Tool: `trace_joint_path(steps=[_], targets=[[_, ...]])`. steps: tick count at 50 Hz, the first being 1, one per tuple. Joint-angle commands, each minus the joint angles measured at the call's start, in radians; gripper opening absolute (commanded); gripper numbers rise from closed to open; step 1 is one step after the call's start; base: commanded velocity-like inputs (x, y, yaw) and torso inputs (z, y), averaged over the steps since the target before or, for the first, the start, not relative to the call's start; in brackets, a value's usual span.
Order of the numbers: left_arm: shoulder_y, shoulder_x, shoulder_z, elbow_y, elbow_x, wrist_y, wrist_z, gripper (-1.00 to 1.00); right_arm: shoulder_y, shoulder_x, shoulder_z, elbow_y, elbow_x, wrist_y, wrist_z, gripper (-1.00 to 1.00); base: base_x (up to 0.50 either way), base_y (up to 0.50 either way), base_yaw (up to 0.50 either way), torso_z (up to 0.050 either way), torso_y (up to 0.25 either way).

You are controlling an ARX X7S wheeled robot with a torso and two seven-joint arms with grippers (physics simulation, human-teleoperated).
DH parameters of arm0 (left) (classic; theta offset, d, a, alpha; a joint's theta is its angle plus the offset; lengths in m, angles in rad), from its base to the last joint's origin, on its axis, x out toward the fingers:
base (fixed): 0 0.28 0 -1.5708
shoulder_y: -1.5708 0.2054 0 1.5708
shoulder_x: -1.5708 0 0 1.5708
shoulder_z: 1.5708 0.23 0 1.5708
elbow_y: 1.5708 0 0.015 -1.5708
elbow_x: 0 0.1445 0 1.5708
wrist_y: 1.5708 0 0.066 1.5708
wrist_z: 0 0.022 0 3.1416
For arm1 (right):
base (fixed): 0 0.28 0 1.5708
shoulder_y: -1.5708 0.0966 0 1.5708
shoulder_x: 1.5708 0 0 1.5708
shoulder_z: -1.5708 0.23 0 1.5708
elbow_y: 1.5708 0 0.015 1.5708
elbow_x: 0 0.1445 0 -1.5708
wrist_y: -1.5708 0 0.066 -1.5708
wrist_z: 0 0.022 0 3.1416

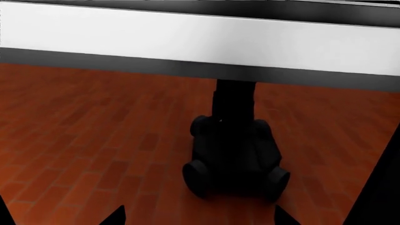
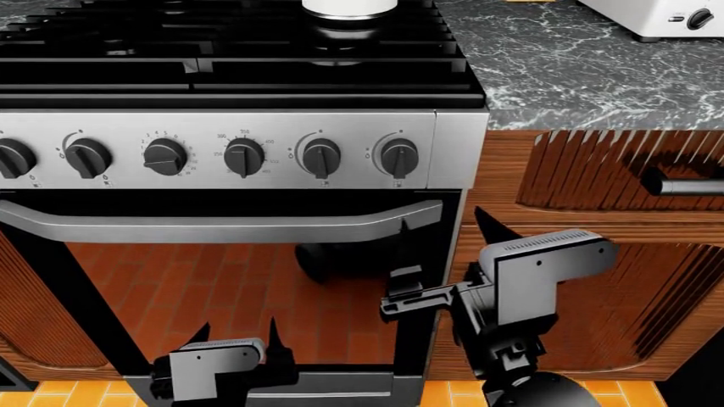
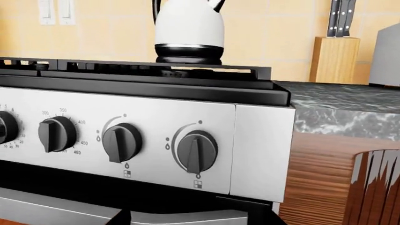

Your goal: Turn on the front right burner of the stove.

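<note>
The stove (image 2: 459, 144) fills the head view, with a black grated top, a steel panel of six black knobs, a curved silver handle (image 2: 226, 227) and a dark glass door. I cannot make out the front right burner under the grate bars (image 2: 226, 72). My right gripper (image 2: 442, 248) is open and empty, in front of the door's right edge, below the rightmost knob (image 2: 398, 157). That knob also shows in the right wrist view (image 3: 196, 151). My left gripper (image 2: 237, 332) is open and empty, low before the glass door.
A white kettle (image 3: 189, 28) stands on the grate's right side. A marble counter (image 2: 565, 68) with a white toaster (image 2: 662, 17) lies to the right, above wooden cabinet fronts (image 2: 588, 178). A knife block (image 3: 334, 58) stands at the back. The left wrist view shows the oven handle (image 1: 200, 40).
</note>
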Motion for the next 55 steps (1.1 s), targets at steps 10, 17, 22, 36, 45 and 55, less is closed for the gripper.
trace_joint_path(steps=[10,17,22,36,45,55], targets=[[0.007,-0.021,0.015,0.026,-0.027,-0.034,-0.001,1.00,0.244,-0.066,-0.091,0.107,-0.034,0.037,0.052,1.00,0.00,0.00,0.00,0.000,0.000],[0.005,-0.024,0.017,0.025,-0.035,-0.037,-0.003,1.00,0.265,-0.066,-0.101,0.140,-0.034,0.021,0.054,1.00,0.00,0.00,0.00,0.000,0.000],[0.005,-0.026,0.016,0.030,-0.046,-0.036,-0.002,1.00,0.282,-0.069,-0.116,0.173,-0.041,0.000,0.058,1.00,0.00,0.00,0.00,0.000,0.000],[0.004,-0.031,0.017,0.028,-0.063,-0.039,-0.006,1.00,0.288,-0.096,-0.113,0.255,-0.024,-0.047,0.086,1.00,0.00,0.00,0.00,0.000,0.000],[0.004,-0.033,0.015,0.027,-0.087,-0.041,0.000,1.00,0.274,-0.105,-0.117,0.293,-0.019,-0.059,0.119,1.00,0.00,0.00,0.00,0.000,0.000],[0.006,-0.037,0.018,0.034,-0.095,-0.038,-0.002,1.00,0.261,-0.101,-0.148,0.366,-0.052,-0.126,0.155,1.00,0.00,0.00,0.00,0.000,0.000]])
